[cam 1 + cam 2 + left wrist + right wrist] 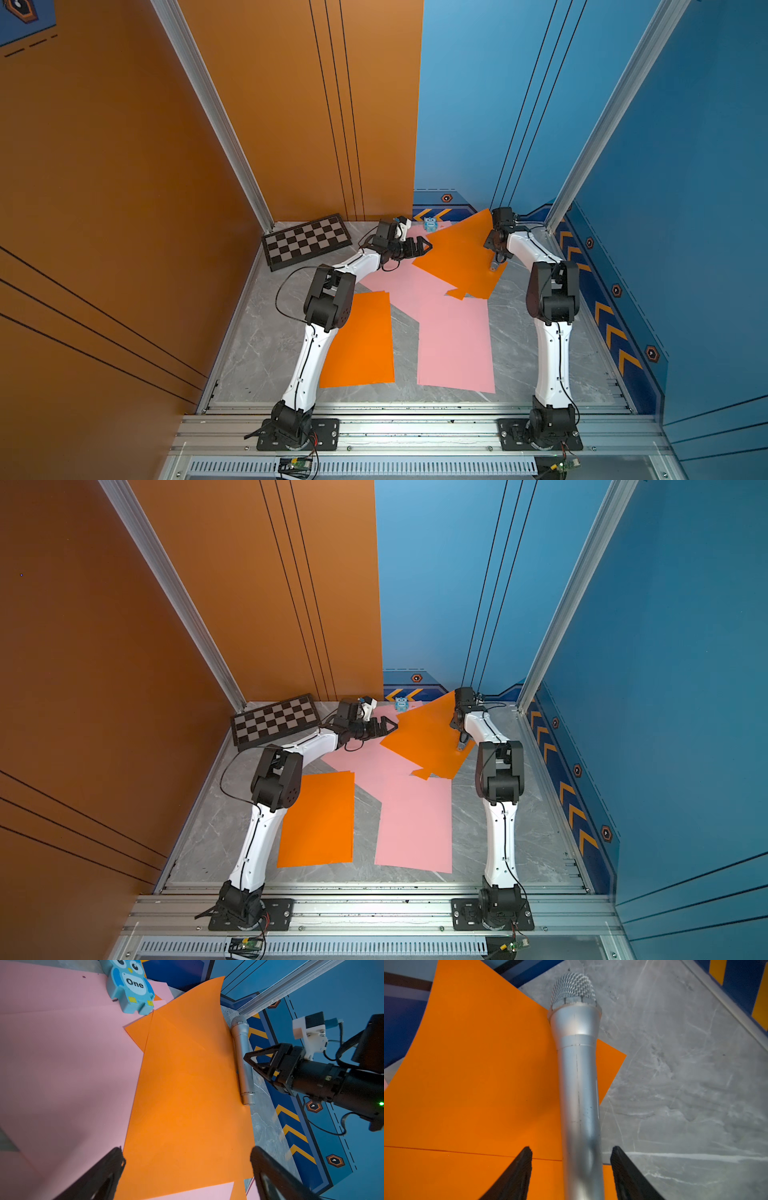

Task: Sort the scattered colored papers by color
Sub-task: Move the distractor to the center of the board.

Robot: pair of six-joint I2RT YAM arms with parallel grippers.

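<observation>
Bright orange paper sheets (361, 340) lie stacked flat on the grey marbled surface (266, 353) at the near left, partly under the left arm. A strip of bare surface separates them from light pink paper sheets (455, 345) lying near the middle. More pink sheets (399, 282) overlap these and run toward the far side. On top of them, at the far right, lie the far orange sheets (457, 257), overlapping one another at angles. The far corner of one rises against the blue back wall.

The left gripper (188, 1159) hovers with its jaws spread wide over the far orange sheets, close to where they meet the pink, and holds nothing. The right gripper (571, 1153) points down at the right edge of the far orange sheets. Its jaws stand apart on either side of a silver handheld microphone (579, 1084), with a gap showing on each side, so it clamps nothing. The microphone lies partly on orange paper and partly on bare surface.

A small blue owl-shaped toy (131, 987) marked "One" sits on pink paper at the far edge. A black-and-grey checkered board (307, 241) lies in the far left corner, apart from the papers.
</observation>
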